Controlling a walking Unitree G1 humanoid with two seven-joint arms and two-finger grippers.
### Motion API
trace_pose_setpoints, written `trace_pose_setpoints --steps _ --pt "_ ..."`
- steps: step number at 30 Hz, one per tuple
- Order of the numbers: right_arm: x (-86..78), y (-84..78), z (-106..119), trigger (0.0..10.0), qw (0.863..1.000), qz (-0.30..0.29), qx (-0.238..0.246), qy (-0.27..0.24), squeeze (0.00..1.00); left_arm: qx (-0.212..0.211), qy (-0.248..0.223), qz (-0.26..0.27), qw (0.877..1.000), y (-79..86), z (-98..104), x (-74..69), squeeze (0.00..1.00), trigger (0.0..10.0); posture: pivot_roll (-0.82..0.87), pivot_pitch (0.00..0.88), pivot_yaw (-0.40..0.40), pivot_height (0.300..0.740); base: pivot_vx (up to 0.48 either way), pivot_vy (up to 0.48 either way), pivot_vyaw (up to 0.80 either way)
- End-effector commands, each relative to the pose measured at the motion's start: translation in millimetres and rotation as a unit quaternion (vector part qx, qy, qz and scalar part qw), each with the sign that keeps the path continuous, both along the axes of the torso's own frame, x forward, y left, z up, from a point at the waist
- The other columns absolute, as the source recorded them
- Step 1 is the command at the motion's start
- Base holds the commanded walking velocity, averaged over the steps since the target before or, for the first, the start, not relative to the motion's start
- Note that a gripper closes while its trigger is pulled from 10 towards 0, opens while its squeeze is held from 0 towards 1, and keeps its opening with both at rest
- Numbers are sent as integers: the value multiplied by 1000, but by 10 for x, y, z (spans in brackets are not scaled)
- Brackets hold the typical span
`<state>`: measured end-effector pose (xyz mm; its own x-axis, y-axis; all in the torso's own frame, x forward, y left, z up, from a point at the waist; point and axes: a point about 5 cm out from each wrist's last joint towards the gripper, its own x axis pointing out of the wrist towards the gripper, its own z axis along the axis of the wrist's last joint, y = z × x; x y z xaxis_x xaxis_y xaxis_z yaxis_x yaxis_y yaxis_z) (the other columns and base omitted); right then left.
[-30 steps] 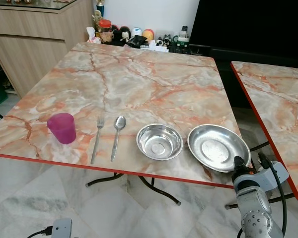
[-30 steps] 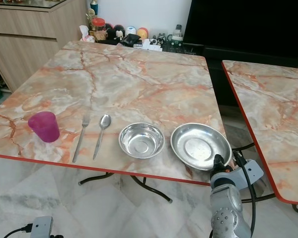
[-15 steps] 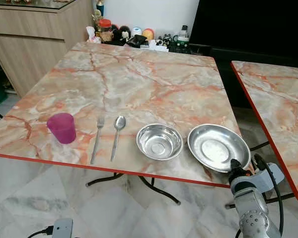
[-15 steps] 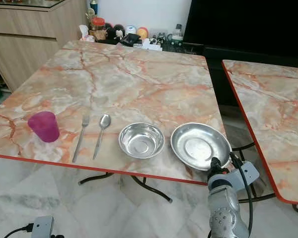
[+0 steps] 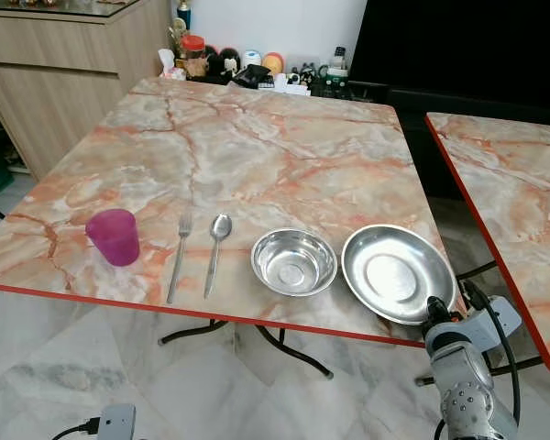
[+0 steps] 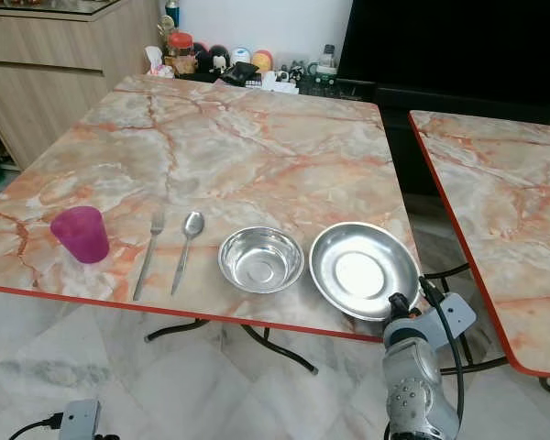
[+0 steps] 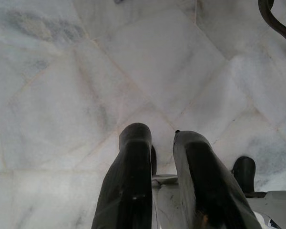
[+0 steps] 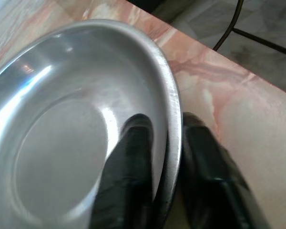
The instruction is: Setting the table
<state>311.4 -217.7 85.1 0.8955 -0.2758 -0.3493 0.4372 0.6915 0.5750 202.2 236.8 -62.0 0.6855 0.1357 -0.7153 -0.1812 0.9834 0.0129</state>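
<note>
Fingers [image 8: 133, 157] astride tilted plate [image 5: 399, 273] rim (far side up)

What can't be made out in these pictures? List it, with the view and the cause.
- Small items on the shelf beyond the table, eye views: too small to identify.
- Right pincer in the eye views: hidden behind the wrist, at the steel plate rim.
- Plate's far side, right wrist view: cut off by the picture's edge.
- Left pincer: its place relative to the table; the wrist view has just floor behind it.
</note>
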Motion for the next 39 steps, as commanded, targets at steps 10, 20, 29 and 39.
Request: trace_pose_setpoints --steps 10,20,29,39 --pt "-131 -256 -93 0 993 -97 -52 44 0 5 17 -41 999 -105 -43 -24 0 10000 59 142 -68 740 0 0 0" --pt "-228 -485 87 0 980 -189 -63 -23 0 13 18 -61 998 -144 -46 -16 0 10000 52 147 -65 740 0 0 0" --pt "-149 -309 513 10000 961 -153 33 -227 0 9 21 -20 1000 -15 -67 -116 0 10000 35 154 -54 740 0 0 0" --pt "-162 -546 734 10000 942 -145 29 -302 0 23 22 -18 999 66 -81 -203 0 10000 38 142 -52 740 0 0 0"
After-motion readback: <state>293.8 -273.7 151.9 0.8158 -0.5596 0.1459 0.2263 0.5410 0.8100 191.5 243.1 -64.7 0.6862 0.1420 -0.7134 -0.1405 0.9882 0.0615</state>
